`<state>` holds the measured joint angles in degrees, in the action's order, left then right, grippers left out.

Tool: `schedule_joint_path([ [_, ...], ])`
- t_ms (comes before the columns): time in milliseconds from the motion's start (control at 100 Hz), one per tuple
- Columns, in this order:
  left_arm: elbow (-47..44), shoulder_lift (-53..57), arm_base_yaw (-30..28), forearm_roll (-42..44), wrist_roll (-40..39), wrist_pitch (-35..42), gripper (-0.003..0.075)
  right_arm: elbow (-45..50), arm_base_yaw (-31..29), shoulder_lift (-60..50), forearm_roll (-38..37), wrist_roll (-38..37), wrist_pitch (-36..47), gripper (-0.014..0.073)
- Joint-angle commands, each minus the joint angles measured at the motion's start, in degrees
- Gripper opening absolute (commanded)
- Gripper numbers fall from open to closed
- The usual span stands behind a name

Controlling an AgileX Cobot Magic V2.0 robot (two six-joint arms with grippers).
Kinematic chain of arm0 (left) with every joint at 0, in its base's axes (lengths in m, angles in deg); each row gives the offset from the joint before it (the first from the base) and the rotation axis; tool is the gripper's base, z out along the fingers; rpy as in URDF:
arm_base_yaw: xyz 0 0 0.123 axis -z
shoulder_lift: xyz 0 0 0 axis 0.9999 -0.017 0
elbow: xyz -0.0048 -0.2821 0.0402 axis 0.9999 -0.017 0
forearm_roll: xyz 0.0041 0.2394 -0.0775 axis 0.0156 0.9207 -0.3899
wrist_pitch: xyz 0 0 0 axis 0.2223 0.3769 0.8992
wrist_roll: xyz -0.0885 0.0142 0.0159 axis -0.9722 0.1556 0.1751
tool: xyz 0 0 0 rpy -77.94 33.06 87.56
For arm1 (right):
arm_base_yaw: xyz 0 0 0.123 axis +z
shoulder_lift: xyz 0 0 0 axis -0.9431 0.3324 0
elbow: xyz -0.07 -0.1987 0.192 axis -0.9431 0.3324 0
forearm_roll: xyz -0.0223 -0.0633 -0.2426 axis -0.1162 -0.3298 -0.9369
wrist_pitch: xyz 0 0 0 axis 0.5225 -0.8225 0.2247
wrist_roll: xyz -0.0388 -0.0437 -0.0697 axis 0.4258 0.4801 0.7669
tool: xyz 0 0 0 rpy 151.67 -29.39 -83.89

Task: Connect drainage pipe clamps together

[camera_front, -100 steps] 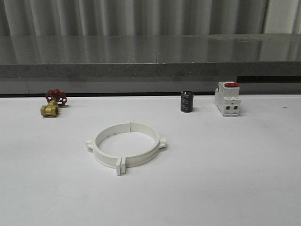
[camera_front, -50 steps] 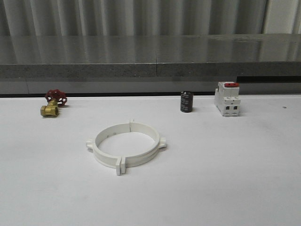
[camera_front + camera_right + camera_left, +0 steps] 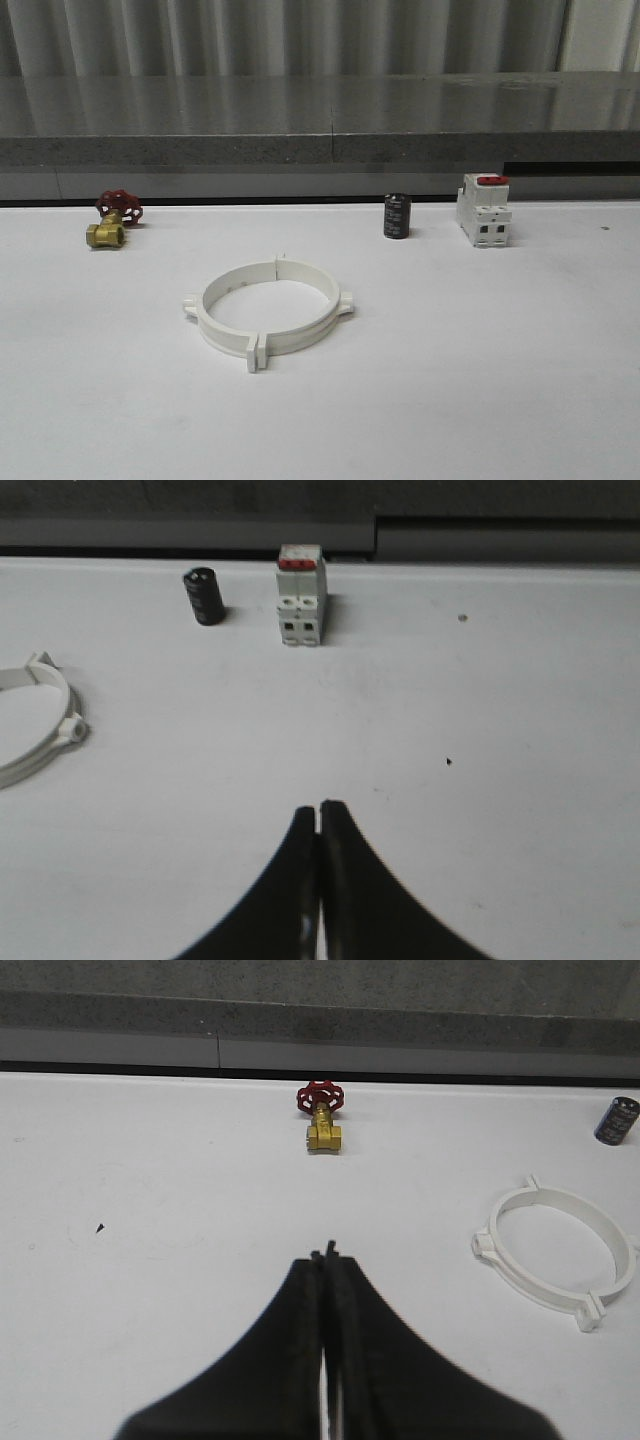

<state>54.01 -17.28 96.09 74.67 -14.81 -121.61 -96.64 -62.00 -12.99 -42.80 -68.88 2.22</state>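
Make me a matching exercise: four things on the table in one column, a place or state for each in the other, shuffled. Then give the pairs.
Things:
1. clamps
2. valve
3. capacitor
4. left gripper

Descriptions:
A. far left of the table, red handwheel
B. fingers shut, holding nothing
C. two halves meeting as one ring, mid-table
D. dark cylinder, upright, just left of the switch block

Pairs: 1-C, 2-A, 3-D, 4-B

The left gripper hung closed over the white table, holding nothing. Ahead stood a brass valve; the joined drainage pipe clamps lay to the right, near a black capacitor.
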Motion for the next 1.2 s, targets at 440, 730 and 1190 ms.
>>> schedule_joint_path([
  [440, 1.7, -0.5, -0.1, -0.1, 0.1, 3.9, -0.0020, 10.6, -8.3, -23.1, 5.1, 3.8, 11.3, -0.0069],
  [730, 1.7, -0.5, -0.1, -0.1, 0.1, 3.9, -0.0020, 13.5, -8.3, -23.3, 5.3, 3.7, 14.5, -0.0069],
  [1190, 1.7, -0.5, -0.1, -0.1, 0.1, 3.9, -0.0020, 16.4, -8.3, -23.3, 3.4, 0.9, 18.1, -0.0069],
])
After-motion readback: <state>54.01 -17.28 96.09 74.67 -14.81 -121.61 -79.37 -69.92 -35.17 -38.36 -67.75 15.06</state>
